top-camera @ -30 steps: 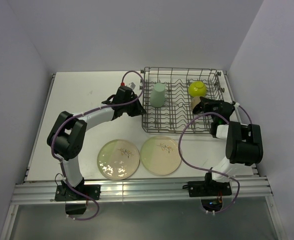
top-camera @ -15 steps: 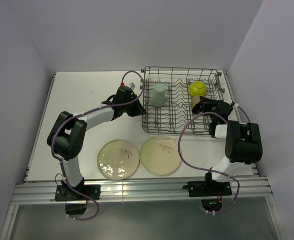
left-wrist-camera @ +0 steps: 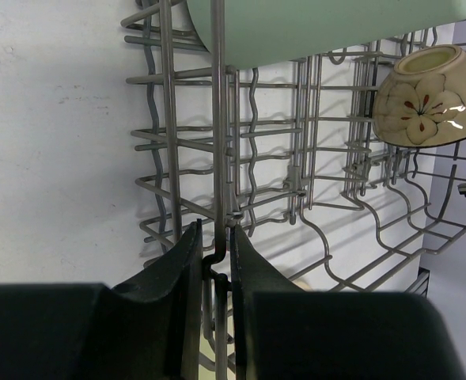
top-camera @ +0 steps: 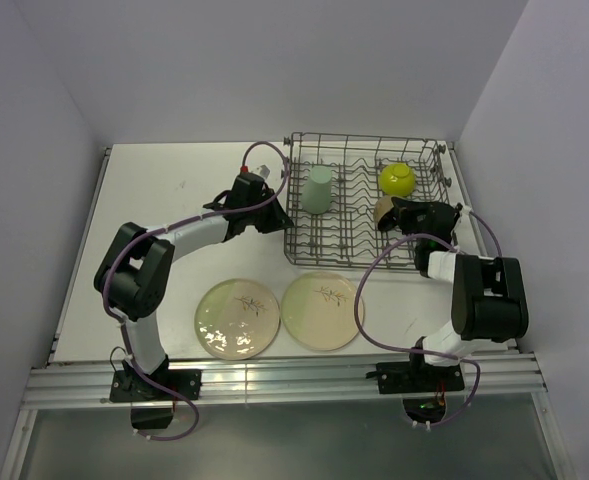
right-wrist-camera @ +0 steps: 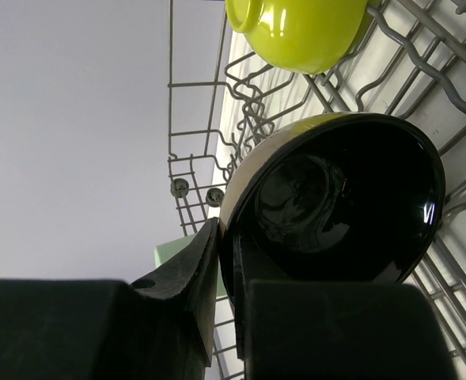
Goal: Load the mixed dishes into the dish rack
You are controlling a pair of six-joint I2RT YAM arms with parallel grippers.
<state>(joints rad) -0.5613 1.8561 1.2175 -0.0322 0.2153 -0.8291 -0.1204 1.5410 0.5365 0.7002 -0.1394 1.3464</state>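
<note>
Treat small glossy beige cup (right-wrist-camera: 335, 198), rim pinched between right gripper (right-wrist-camera: 226, 253) fingers, as light, slippery, brittle, with left gripper (left-wrist-camera: 215, 237) clamped on grey wire dish rack (left-wrist-camera: 217, 119)

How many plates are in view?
2. The left plate and the right plate lie side by side on the table, in front of the dish rack. None shows inside it.

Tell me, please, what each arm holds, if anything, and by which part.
Left fingers: the dish rack, by an edge wire. Right fingers: the small beige cup, by its rim.
</note>
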